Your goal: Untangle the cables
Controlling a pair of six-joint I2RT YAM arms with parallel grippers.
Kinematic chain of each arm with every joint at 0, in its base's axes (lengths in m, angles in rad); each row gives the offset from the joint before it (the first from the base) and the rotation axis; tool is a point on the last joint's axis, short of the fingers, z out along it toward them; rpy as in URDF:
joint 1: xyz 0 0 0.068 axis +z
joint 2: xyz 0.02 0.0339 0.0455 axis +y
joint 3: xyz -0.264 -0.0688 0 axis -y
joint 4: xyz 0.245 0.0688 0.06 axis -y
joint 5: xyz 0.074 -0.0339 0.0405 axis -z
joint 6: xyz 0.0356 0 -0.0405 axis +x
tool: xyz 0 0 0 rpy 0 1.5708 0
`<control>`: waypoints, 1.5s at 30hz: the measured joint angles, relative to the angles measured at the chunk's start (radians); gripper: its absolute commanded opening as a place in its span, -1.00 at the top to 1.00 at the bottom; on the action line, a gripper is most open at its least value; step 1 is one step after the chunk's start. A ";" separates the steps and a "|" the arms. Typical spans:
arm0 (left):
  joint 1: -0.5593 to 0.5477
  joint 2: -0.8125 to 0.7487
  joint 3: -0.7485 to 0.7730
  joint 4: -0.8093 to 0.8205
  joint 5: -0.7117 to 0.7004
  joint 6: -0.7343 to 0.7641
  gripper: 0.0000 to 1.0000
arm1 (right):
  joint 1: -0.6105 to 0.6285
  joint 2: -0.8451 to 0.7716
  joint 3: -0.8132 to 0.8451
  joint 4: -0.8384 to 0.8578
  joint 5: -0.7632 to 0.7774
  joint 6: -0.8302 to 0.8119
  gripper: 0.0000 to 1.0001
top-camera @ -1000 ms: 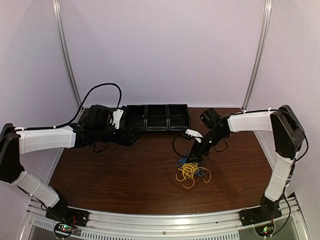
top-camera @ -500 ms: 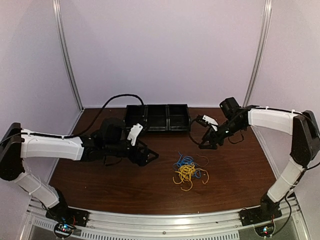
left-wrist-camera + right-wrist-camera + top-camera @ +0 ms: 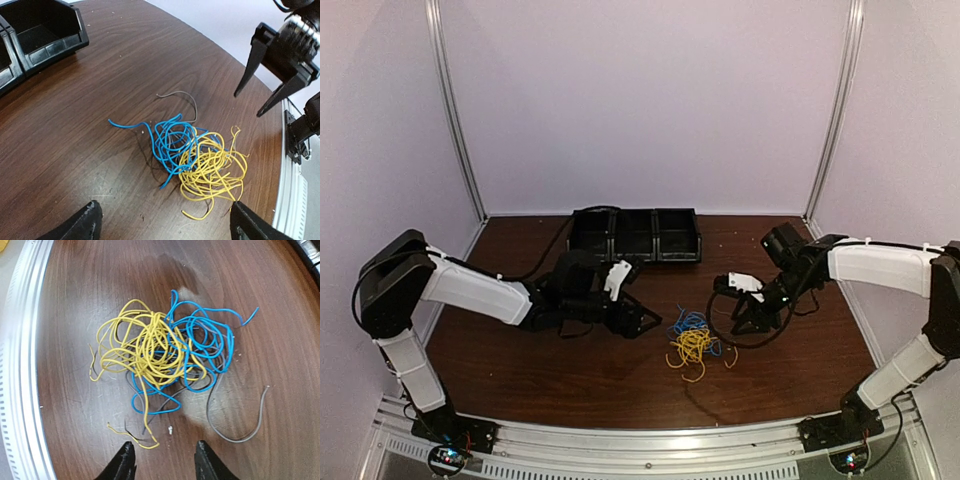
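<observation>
The cables lie in one small tangle on the brown table: a yellow coil, blue loops and a thin grey-brown wire, all interlaced. My left gripper hovers just left of the tangle, its jaws wide open, and the pile lies ahead of its fingertips. From the right side my right gripper faces the tangle. Its jaws stand partly apart with nothing between them, and a loose yellow end lies just in front. Neither gripper touches a cable.
A row of black bins stands at the back of the table, also visible in the left wrist view. The aluminium rail runs along the table's near edge. My right gripper shows beyond the tangle in the left wrist view.
My left arm has swung right and forward from the bins to the tangle. My right arm lifted away towards the bins, then came back beside the tangle, its jaws narrowing.
</observation>
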 measured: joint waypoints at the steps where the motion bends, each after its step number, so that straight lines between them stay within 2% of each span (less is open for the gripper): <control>1: 0.000 0.013 0.012 0.010 0.010 -0.003 -0.80 | 0.018 0.002 -0.008 0.002 0.008 -0.002 0.23; 10: 0.000 0.046 0.069 0.023 0.024 -0.012 -0.83 | 0.110 0.091 0.002 0.016 0.028 -0.002 0.22; 17: 0.000 0.043 0.051 0.025 0.019 -0.019 -0.83 | 0.111 0.127 0.032 0.042 0.029 0.001 0.23; 24: 0.000 0.043 0.035 0.026 0.020 -0.026 -0.83 | 0.112 0.169 0.036 0.048 0.028 0.005 0.35; 34: 0.000 0.043 0.033 0.027 0.020 -0.030 -0.83 | 0.114 0.175 0.063 0.036 -0.005 0.009 0.34; 45: 0.000 0.043 0.024 0.034 0.020 -0.037 -0.82 | 0.116 0.208 0.093 0.027 -0.019 0.021 0.52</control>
